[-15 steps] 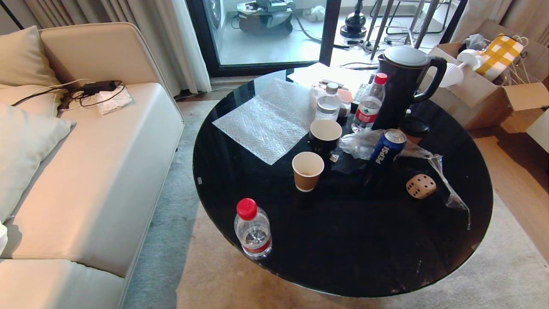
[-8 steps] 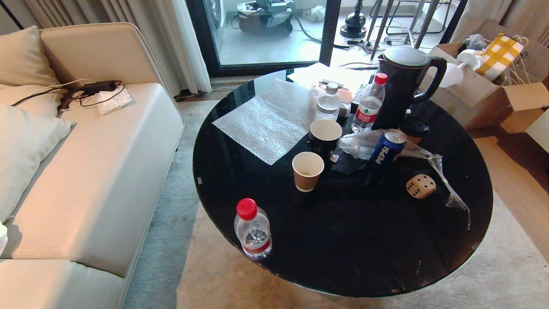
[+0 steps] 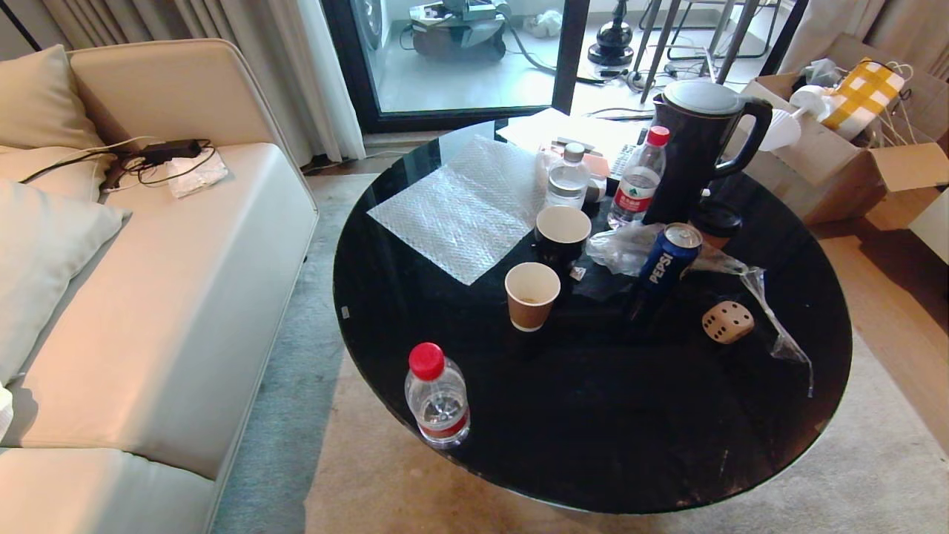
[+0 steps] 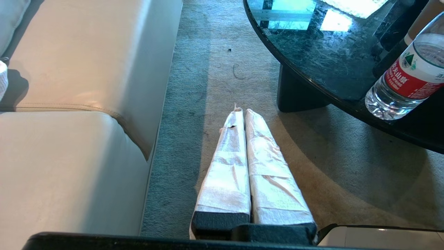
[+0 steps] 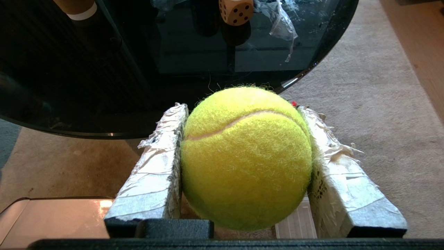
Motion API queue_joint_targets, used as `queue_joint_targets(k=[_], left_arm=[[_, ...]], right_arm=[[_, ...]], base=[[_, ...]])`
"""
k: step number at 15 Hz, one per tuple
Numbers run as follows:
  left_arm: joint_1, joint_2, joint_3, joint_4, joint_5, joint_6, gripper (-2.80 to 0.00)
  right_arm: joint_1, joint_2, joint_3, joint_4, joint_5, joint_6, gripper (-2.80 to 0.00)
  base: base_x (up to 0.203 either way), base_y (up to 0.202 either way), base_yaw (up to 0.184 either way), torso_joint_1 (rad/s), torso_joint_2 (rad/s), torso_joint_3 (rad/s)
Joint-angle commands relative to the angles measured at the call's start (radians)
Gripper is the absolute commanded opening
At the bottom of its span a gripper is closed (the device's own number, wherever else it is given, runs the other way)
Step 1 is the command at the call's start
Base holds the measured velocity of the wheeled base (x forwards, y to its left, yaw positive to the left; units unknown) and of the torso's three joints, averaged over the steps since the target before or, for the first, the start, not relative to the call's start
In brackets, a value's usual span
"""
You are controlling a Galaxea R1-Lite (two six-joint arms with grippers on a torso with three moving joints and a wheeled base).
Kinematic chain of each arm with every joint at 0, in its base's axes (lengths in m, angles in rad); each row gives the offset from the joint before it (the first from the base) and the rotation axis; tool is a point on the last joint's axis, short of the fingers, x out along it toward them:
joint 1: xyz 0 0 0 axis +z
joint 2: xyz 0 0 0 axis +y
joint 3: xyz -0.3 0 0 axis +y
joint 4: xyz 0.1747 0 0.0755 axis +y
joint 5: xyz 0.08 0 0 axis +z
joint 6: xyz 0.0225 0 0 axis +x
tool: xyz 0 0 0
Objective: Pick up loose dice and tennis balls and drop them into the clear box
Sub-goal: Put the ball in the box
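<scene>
Over by the cream sofa, the round black table fills most of the head view, and it's pretty cluttered: a sheet of bubble wrap, a dark kettle, water bottles, two paper cups, a crumpled plastic bag. Neither arm shows up from the head camera. The right gripper is hanging off the near edge of the table above the carpet, its taped fingers clamped on either side of a tennis ball (so that one's already picked up). The left gripper is parked low between the sofa and the table, fingers pressed together with nothing in them. The clear box isn't anywhere in these views, so the job right now looks like carrying the ball to wherever it sits, probably meaning a turn or a drive to find it first. Best bet is keeping the squeeze steady while travelling, since a round fuzzy ball can roll out if the grip loosens, and only letting go once it's right over the box and low enough not to bounce out. The pale die with black pips sits loose on the table beside the plastic bag, still to be collected. Readable stuff: the blue can says PEPSI, and the nearest bottle has a red label with Chinese characters plus "SPRING".
</scene>
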Motion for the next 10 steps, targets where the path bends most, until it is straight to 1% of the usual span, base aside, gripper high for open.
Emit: queue_joint_targets(k=[1, 10], left_arm=[[0.0, 0.0, 0.0, 0.0, 0.001, -0.001, -2.8], [0.0, 0.0, 0.0, 0.0, 0.001, -0.001, -2.8]], right_arm=[[0.0, 0.0, 0.0, 0.001, 0.0, -0.001, -2.8], [0.0, 0.0, 0.001, 0.001, 0.0, 0.0, -2.8]], base=[[0.0, 0.0, 0.0, 0.0, 0.0, 0.0], [0.0, 0.0, 0.0, 0.0, 0.0, 0.0]])
